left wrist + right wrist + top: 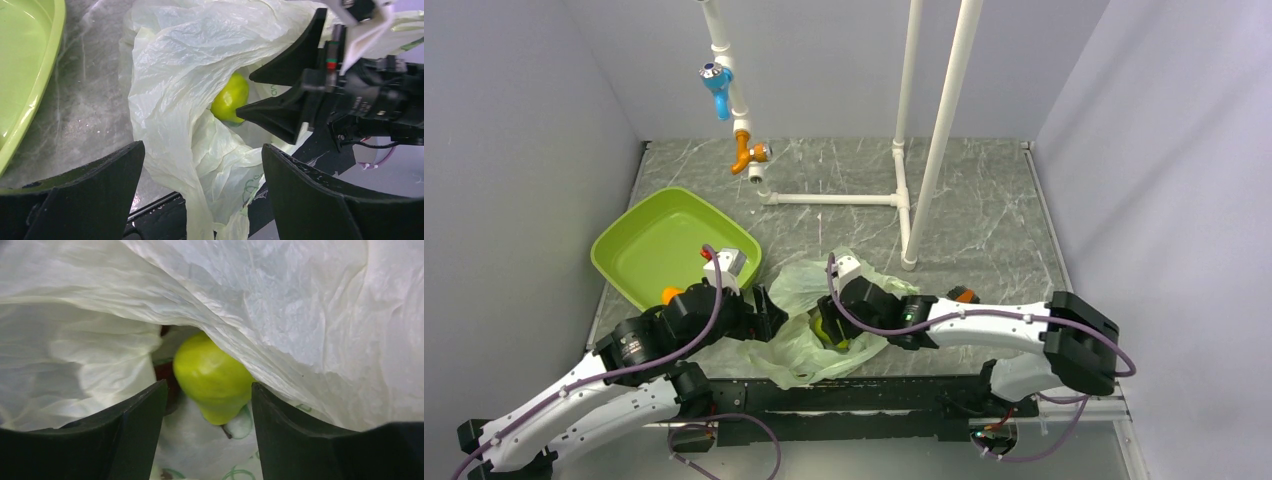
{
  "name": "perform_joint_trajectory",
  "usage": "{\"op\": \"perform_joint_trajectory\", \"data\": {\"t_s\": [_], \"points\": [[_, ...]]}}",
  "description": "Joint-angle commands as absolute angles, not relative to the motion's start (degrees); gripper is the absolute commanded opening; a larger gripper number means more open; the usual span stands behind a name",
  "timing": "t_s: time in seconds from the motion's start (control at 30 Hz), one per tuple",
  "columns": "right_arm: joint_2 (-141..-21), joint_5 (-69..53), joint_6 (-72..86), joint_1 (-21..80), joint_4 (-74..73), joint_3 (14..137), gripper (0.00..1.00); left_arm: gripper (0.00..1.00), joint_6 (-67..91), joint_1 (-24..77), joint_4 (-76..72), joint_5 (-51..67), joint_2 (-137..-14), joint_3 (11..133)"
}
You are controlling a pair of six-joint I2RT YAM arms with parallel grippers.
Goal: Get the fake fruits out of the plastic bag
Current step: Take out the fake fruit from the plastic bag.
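1. The table (pixel 984 200) carried everything. The tray (pixel 659 240) lay off to the left of the left gripper (pixel 202 150).
2. The bag (pixel 190 50) lay crumpled on the table between the two grippers, its mouth turned toward the right gripper (pixel 209 387). It looked thin, limp and light. It would likely drag along or sag over its own opening unless pinned, and slide out of a pinch on a single layer.
3. The left gripper had its jaws wide apart with a bunched fold of bag rising between them and nothing clamped. That thick fold looked the best place to hold the bag down.
4. The right gripper was pushed into the bag's mouth, jaws apart, straddling the pear (pixel 212 372). I could not tell whether either finger touched it.
5. The pear sat inside the bag under a drooping sheet of film, directly between the right fingers, its narrow end toward the wrist. It seemed hard, smooth and light — so slippery. I would grip across the broad belly, not the tapered neck, which could squirt free.
6. Something dark red showed just past the left fingertip behind the pear — too hidden to name.
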State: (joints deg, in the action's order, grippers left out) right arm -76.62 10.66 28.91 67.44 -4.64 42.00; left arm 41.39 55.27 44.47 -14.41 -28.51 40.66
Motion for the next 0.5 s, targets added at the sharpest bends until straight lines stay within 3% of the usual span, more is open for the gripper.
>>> {"op": "perform_joint_trajectory", "data": {"t_s": [0.0,0.3,0.47], "points": [[-80.3,16.8,25.8,67.3,-3.3,43.8,0.69,0.93,42.1,55.4,43.8,-13.5,-28.3,41.0],[-86.9,14.3,23.9,67.2,0.5,44.1,0.84,0.93,43.1,55.4,44.3,-13.5,-26.5,39.9],[-89.7,15.6,24.9,67.5,1.7,44.9,0.81,0.93,43.0,55.4,45.1,-13.7,-26.4,40.3]]}}
